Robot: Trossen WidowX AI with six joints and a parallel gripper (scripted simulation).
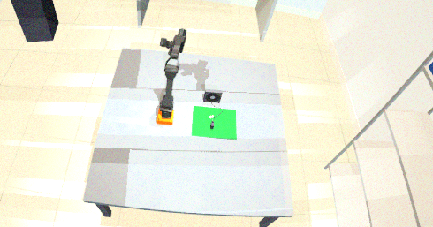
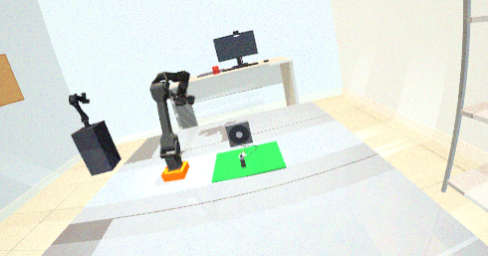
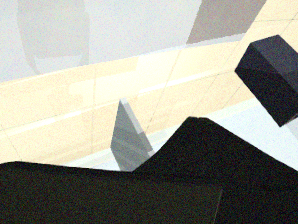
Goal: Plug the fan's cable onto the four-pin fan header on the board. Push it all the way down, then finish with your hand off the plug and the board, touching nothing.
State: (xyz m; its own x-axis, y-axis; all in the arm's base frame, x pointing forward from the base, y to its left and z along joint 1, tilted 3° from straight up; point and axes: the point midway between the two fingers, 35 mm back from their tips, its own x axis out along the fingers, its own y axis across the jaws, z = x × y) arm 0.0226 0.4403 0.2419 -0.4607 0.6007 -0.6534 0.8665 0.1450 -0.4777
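Observation:
The fan (image 1: 212, 97) (image 2: 239, 133) is a dark square with a round hub, standing behind the green board (image 1: 227, 131) (image 2: 274, 162). Its thin dark cable loops over the board toward a small white part (image 1: 211, 117) (image 2: 242, 155). A small dark block (image 1: 212, 124) (image 2: 243, 163) is just in front of the white part. Which is plug and which is header, and whether they are joined, is too small to tell. My gripper (image 2: 186, 100) is shut, with nothing visible in it. It is raised high behind and left of the board, well away from plug and board; its dark parts fill the bottom of the wrist view.
My arm's orange base (image 1: 165, 121) (image 2: 175, 172) stands on the table left of the board. A black pedestal (image 1: 36, 16) (image 2: 96, 147) (image 3: 270, 75) with a second arm is off the table. Behind the table is a desk (image 1: 266, 11) (image 2: 289, 81) with a monitor (image 2: 235, 46).

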